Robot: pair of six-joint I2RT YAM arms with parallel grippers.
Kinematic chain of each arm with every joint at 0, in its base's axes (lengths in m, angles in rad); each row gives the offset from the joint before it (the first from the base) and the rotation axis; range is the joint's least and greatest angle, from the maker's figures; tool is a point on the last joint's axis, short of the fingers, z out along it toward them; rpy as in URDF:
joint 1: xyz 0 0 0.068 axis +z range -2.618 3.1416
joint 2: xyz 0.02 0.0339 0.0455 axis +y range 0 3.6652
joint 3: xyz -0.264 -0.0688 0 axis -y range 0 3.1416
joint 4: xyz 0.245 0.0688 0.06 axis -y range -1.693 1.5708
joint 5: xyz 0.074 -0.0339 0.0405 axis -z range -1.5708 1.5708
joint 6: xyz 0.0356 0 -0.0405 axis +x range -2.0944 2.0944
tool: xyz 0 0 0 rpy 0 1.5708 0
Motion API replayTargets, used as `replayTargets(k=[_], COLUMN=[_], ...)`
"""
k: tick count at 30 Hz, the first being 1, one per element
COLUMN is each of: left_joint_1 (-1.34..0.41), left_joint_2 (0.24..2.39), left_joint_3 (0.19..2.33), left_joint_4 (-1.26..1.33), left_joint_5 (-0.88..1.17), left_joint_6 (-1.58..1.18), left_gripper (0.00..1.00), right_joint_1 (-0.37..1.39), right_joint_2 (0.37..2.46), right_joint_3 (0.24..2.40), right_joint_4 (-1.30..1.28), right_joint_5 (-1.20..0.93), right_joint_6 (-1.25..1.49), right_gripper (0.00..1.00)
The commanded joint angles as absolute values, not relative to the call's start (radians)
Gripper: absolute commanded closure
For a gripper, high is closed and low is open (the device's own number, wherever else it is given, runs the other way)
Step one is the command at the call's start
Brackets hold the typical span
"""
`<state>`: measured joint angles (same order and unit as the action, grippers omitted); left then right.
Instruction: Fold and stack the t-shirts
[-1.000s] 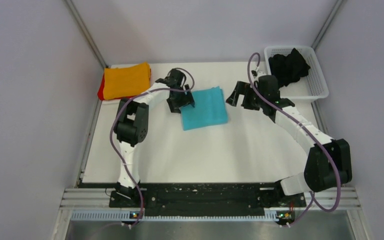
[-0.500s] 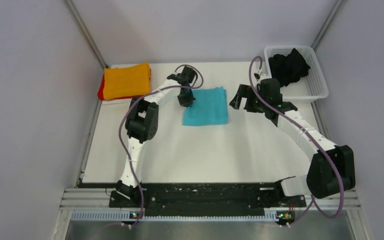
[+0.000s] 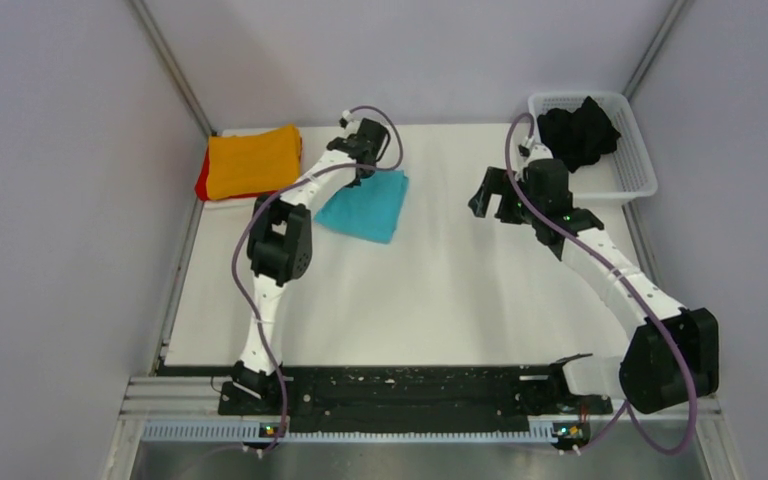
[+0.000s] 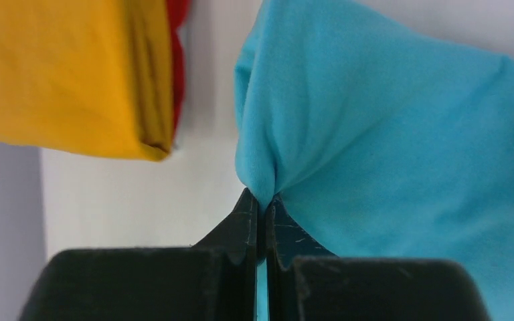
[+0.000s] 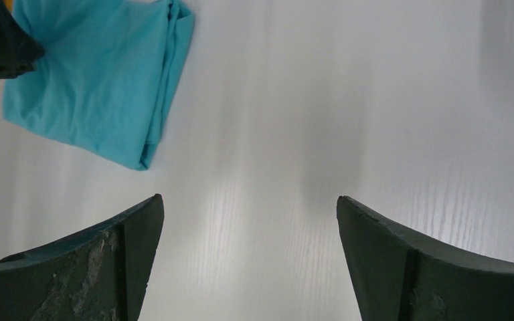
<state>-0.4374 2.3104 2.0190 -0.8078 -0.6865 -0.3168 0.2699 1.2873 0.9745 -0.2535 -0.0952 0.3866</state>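
Left gripper (image 4: 261,204) clamped corner of folded turquoise shirt (image 3: 368,205), upper centre, likely to drag it toward orange shirt (image 3: 253,160), upper left. Right gripper (image 5: 249,198) gaped wide, empty, held clear. Black shirt (image 3: 578,130) lay in basket (image 3: 628,172), upper right.

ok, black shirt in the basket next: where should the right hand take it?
Take the black shirt by the bunched peak standing above the white mesh basket rim, coming straight down with the open right hand. It lies crumpled inside, and the walls likely block a sideways approach.
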Motion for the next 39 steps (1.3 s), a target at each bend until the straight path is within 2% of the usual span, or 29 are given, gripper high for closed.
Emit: replayTargets(k=[1,13,23,39], left_joint_1=[-0.396,-0.298,-0.264,-0.263], left_joint_2=[2.184,2.127,2.144,2.056], left_joint_3=[2.072,2.12,2.279,2.341], left_joint_4=[-0.681,-0.504,-0.532,-0.503], left_joint_5=[-0.853,-0.924,-0.876,-0.791], left_joint_6=[-0.087,0.175,0.17,0.144], left_gripper=[1.0,1.0,1.0,1.0], right_joint_1=[0.258,0.258,0.257,0.255], right_joint_2=[1.246,1.256,1.278,1.291], right_joint_3=[0.966,0.964,0.969,0.973], right_joint_4=[-0.224,-0.223,-0.223,-0.22], right_joint_5=[-0.058,-0.022,-0.004,0.02], right_joint_6=[0.366,0.358,0.348,0.341], right_gripper=[0.01,0.01,0.01,0.01])
